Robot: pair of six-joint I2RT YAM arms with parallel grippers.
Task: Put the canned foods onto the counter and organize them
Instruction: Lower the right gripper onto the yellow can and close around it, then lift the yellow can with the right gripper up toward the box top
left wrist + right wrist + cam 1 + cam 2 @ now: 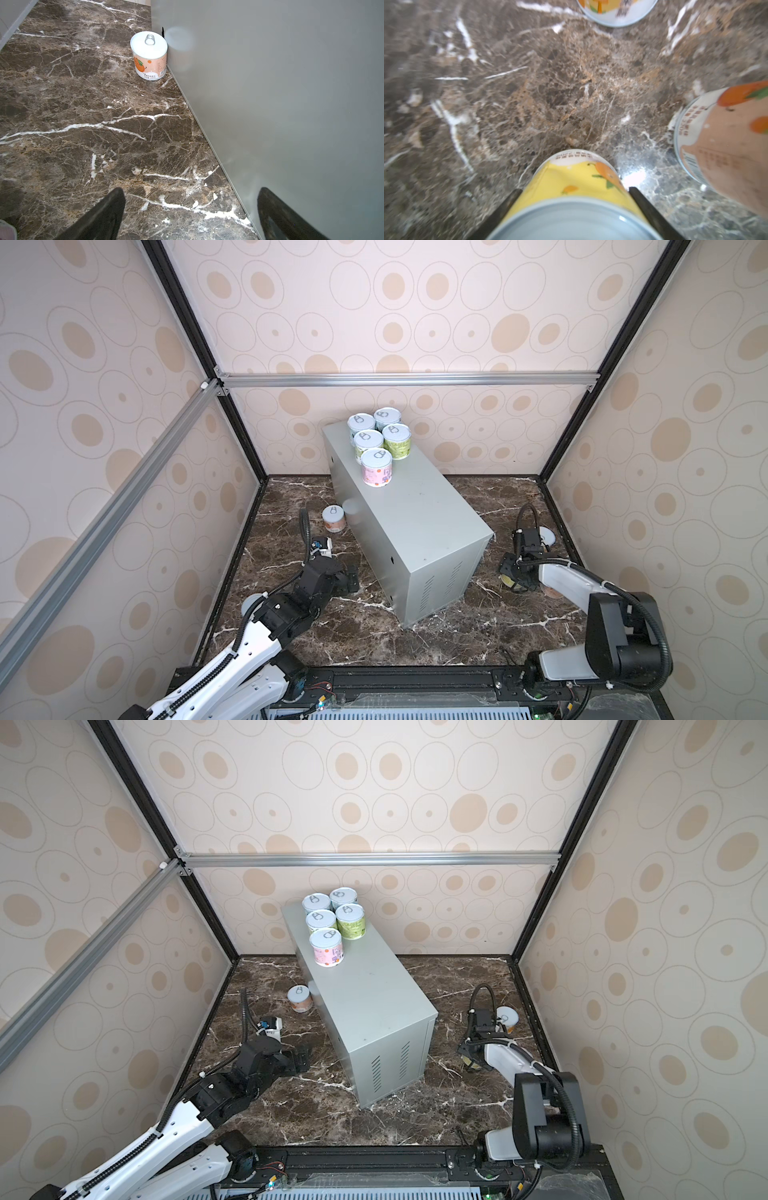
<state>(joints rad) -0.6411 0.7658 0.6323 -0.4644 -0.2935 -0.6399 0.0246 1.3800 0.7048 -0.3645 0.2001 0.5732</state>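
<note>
Though top views obscure it, right jaws seemingly grip yellow can.

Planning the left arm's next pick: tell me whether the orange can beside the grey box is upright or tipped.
Upright. The orange can stands on the marble, pull-tab lid facing up, beside the counter.

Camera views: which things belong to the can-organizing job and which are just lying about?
Job: light-grey metal box counter; five pastel tins on it; orange-label tin beside it; yellow-label tin between right fingers; two tins nearby.
Just there: brown marble surface; aluminium frame rail.
</note>
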